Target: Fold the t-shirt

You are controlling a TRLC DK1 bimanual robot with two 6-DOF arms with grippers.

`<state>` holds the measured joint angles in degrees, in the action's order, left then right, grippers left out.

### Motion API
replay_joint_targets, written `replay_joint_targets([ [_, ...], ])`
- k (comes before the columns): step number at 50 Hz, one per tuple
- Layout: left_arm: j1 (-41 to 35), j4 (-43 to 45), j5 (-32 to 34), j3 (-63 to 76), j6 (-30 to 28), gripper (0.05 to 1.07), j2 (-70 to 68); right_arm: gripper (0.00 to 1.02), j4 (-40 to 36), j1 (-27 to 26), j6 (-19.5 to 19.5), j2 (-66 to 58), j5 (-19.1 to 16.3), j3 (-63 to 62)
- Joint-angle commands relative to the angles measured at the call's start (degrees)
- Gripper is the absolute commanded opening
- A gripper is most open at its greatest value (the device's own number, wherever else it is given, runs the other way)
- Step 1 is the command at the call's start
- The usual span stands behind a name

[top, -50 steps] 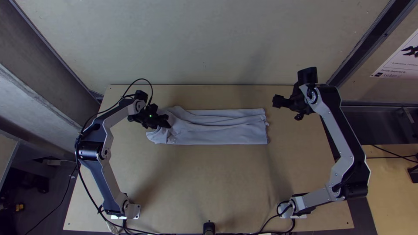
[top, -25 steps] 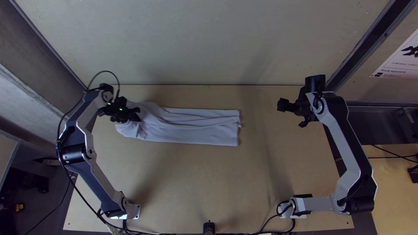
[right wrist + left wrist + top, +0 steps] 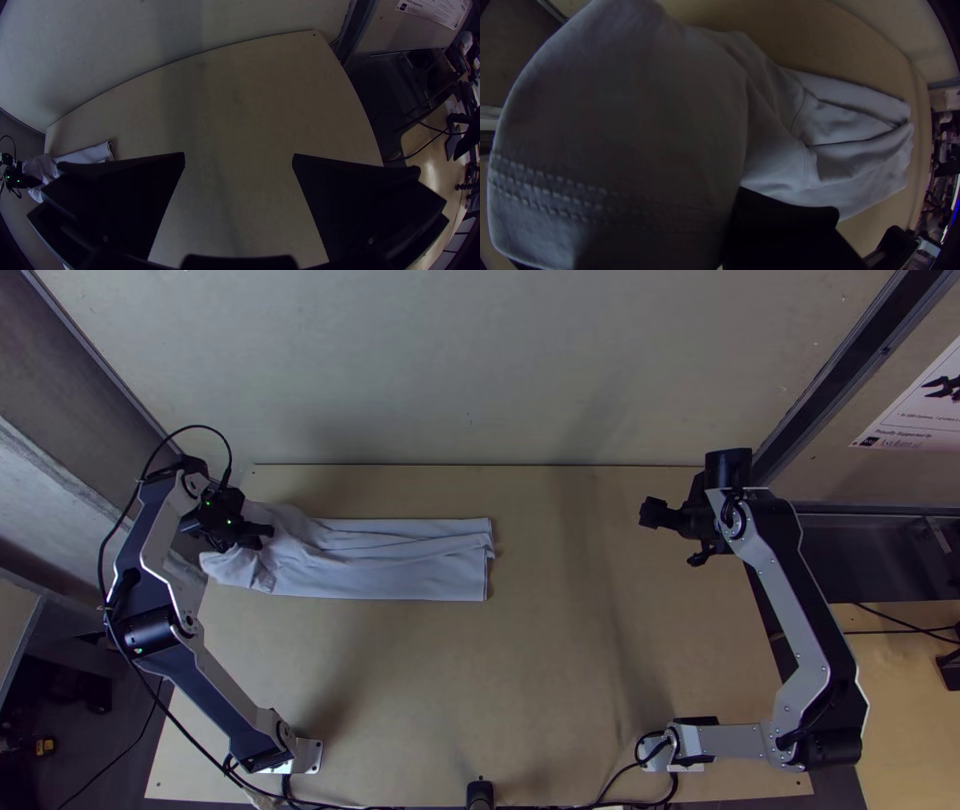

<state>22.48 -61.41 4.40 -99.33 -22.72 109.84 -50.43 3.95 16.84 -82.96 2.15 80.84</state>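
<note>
Clamping the shirt by one end likely lets the left claw reposition it; the right claw hangs spread.

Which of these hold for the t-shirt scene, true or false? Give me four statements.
1. The left tool grips the t-shirt. True.
2. The t-shirt is spread at full width. False: it lies in a long, narrow strip, bunched near the left tool.
3. The right tool is open and empty. True.
4. The t-shirt lies along the table's near edge. False: it is toward the table's far edge.
</note>
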Motion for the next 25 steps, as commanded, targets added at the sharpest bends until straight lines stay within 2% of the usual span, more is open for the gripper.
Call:
replay_joint_targets([
  [1,0.02,-2.75,-2.03,-4.03,-3.38,0.08,-4.55,0.99,0.16,-0.34,0.03,2.19,0.4,-1.74],
  [10,-5.34,-7.59,-7.13,-6.58,-3.65,0.08,-8.42,0.99,0.34,-0.08,0.03,2.89,0.31,-1.91],
  [16,-10.0,-13.74,-8.97,-8.86,-3.38,0.08,-10.17,0.99,0.43,-0.08,0.03,3.42,0.31,-2.09],
  [25,-16.5,-17.08,-10.82,-9.57,-0.13,0.08,-11.32,0.99,0.43,-0.43,0.03,4.91,0.31,-3.32],
])
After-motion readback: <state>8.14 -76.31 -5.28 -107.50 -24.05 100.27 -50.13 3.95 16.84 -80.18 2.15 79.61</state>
